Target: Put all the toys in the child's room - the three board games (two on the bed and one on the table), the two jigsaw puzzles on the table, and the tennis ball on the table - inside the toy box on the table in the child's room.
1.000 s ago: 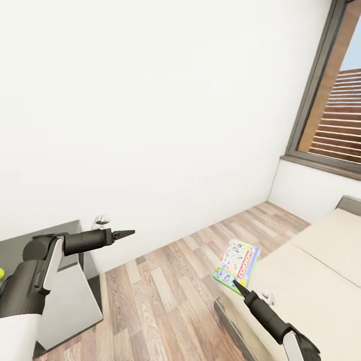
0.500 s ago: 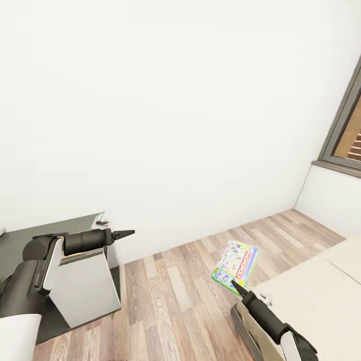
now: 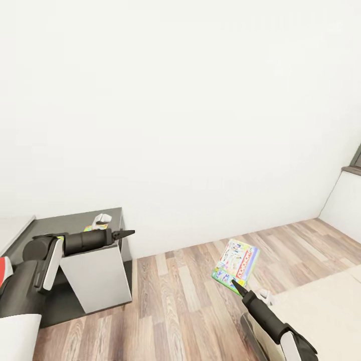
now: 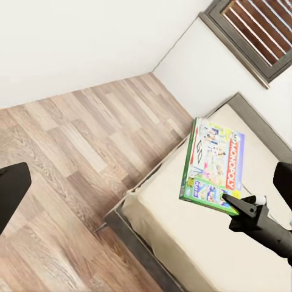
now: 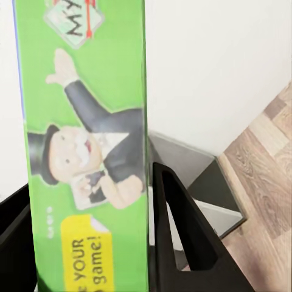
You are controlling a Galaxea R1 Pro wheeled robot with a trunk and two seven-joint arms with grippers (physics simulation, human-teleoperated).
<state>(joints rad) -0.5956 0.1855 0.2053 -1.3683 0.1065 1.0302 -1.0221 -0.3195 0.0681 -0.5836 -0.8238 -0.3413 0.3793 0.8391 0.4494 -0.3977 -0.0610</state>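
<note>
1. One board game (image 3: 236,265), green-edged, sits clamped at its lower corner in the right claw (image 3: 234,285), held tilted in the air over the wood floor (image 3: 170,286) just off the bed (image 3: 321,311). The right wrist view shows both fingers (image 5: 182,237) pressing the box's green edge (image 5: 85,152).
2. Left claw (image 3: 124,233) carries nothing; its fingers are wide open, exact gap: cannot tell. It hangs over the dark lower section of the desk (image 3: 65,223).
3. Risk: the grip is on a corner only, so the box has a long unsupported overhang. Any jolt of the base could pivot or slip it out onto the floor.
4. Risk: the toy box is not visible, so the approach line is unconfirmed. The extended box could clip the bed's edge.
5. Small items (image 3: 100,219) on the dark section are too blurred to identify; a left arm sweep could knock them.
</note>
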